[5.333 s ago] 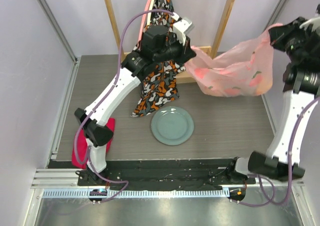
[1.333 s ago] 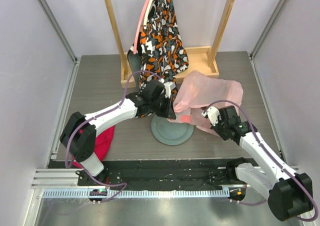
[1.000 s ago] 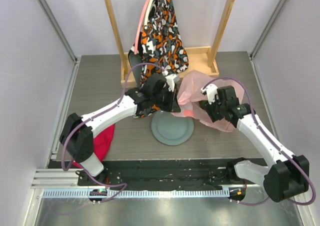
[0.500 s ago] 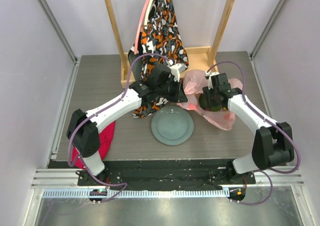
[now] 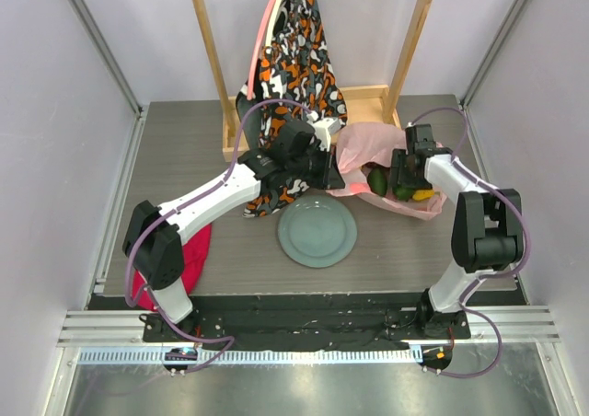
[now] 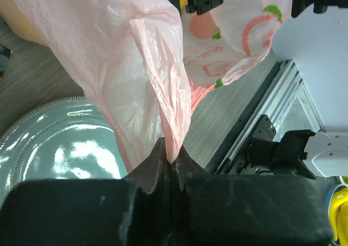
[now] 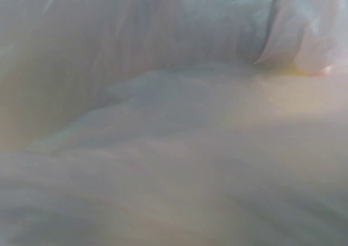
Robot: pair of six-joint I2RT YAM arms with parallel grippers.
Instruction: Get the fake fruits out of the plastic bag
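Grey table (image 5: 184, 149) has the thin, soft bag (image 5: 368, 144) resting on it, with the fruits (image 5: 377, 182) inside, which look light and slippery. My left gripper (image 6: 170, 151) pinches the bag's edge, and my right gripper (image 5: 403, 172) is inside the bag, its jaws open and closing. I'd grip one fruit round its middle.

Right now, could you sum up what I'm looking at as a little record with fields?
Left arm: left gripper shut, pinching an edge of the plastic bag
Right arm: right gripper inside the bag's mouth; open and closing
Fruit visible: green fruit and yellow fruit, both in the bag
Nearby: plate with no fruit on it, red cloth, patterned garment hanging behind
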